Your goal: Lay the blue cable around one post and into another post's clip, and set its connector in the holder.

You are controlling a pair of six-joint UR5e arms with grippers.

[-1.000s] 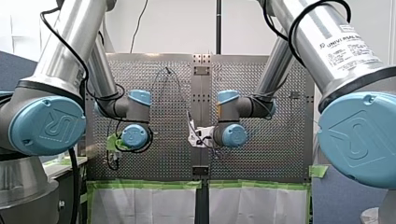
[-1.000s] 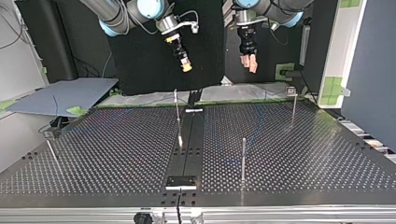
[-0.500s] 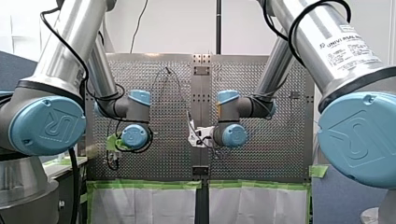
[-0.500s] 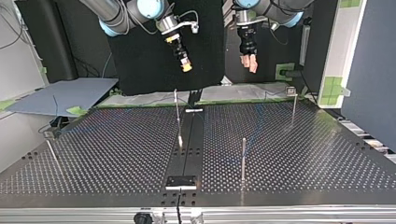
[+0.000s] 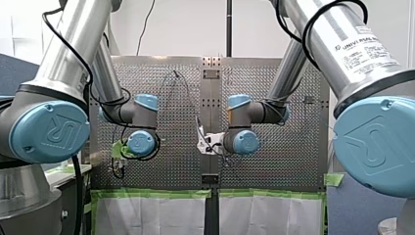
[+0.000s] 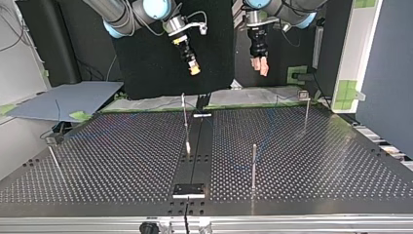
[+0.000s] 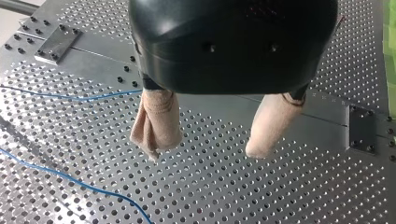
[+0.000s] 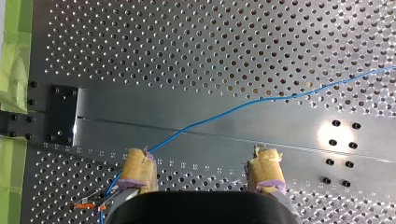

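I count two pincers, both spread wide: left pincer [image 7: 205,149], right pincer [image 8: 201,156]. One thin blue cable [image 8: 261,100] on perforated metal desk [image 8: 187,46]; four thin metal posts [image 6: 253,165] upright

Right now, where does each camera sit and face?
Front: behind my shoulders, over the table; left arm, right arm show.
Top: across the table, facing me; left end effector, right end effector hang above.
Left wrist: down at table, past open left end effector.
Right wrist: down at table, past open right end effector.
Both wrist views share the cable.
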